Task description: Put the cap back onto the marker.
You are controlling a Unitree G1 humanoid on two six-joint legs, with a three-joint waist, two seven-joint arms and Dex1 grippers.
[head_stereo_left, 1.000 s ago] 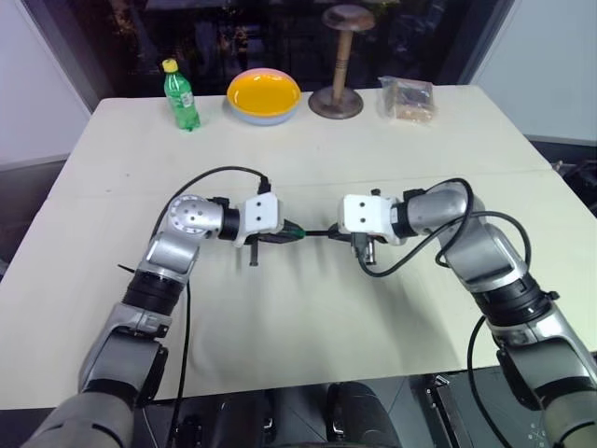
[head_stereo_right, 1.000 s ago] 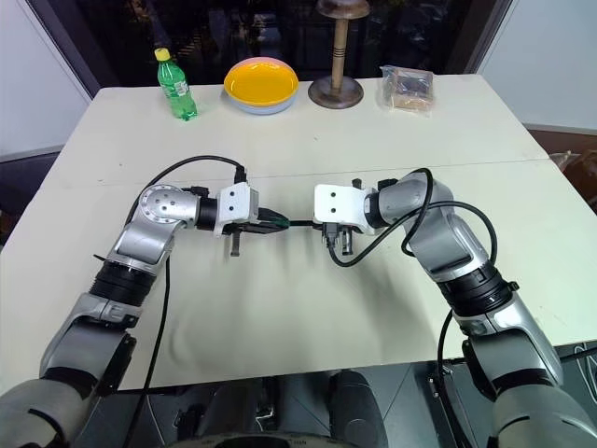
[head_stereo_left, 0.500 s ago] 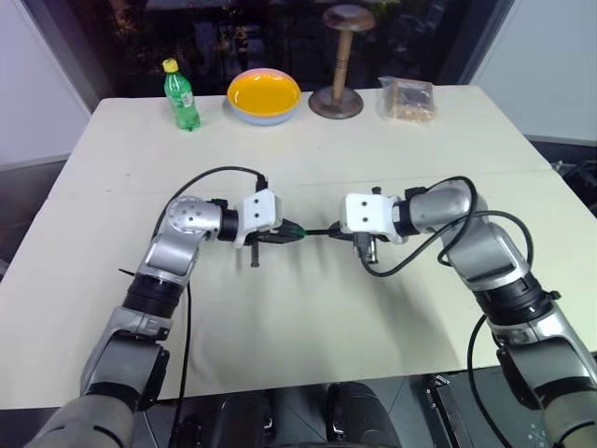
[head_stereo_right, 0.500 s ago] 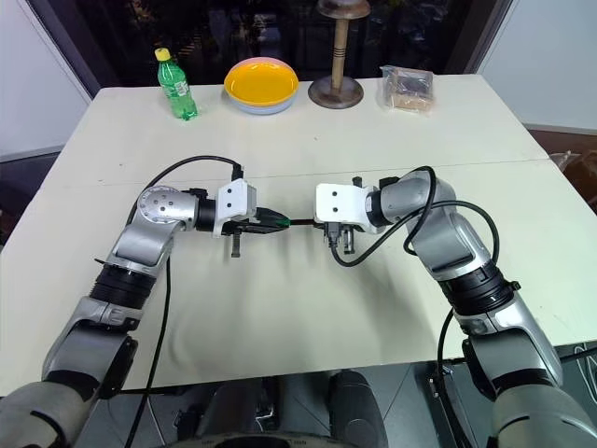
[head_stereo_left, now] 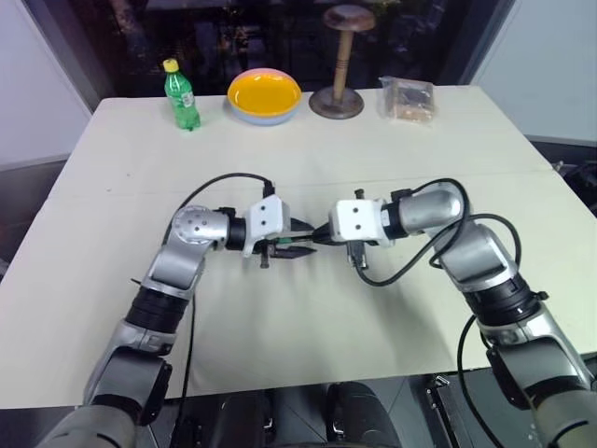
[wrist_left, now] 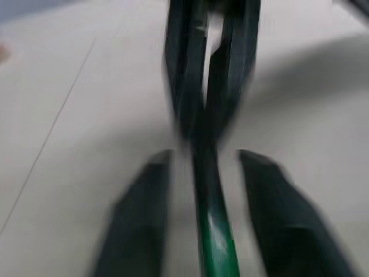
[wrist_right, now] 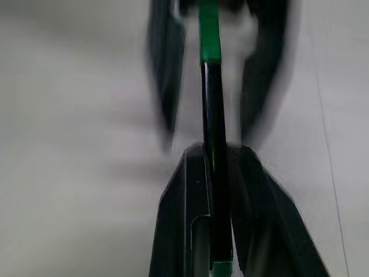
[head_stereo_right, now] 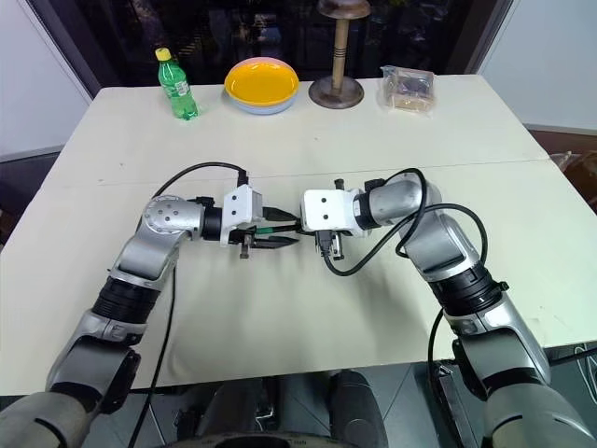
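Cream table (head_stereo_left: 308, 317): right end effector (wrist_right: 214, 158) clamps marker (wrist_right: 212, 109), left end effector (wrist_left: 199, 167) released.

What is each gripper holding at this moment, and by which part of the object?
The right gripper is shut on the marker, clamping its dark barrel. The left gripper is open, its fingers either side of the green cap, holding nothing.

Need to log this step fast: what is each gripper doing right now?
Left gripper: open, fingers apart either side of the cap.
Right gripper: shut on the marker.
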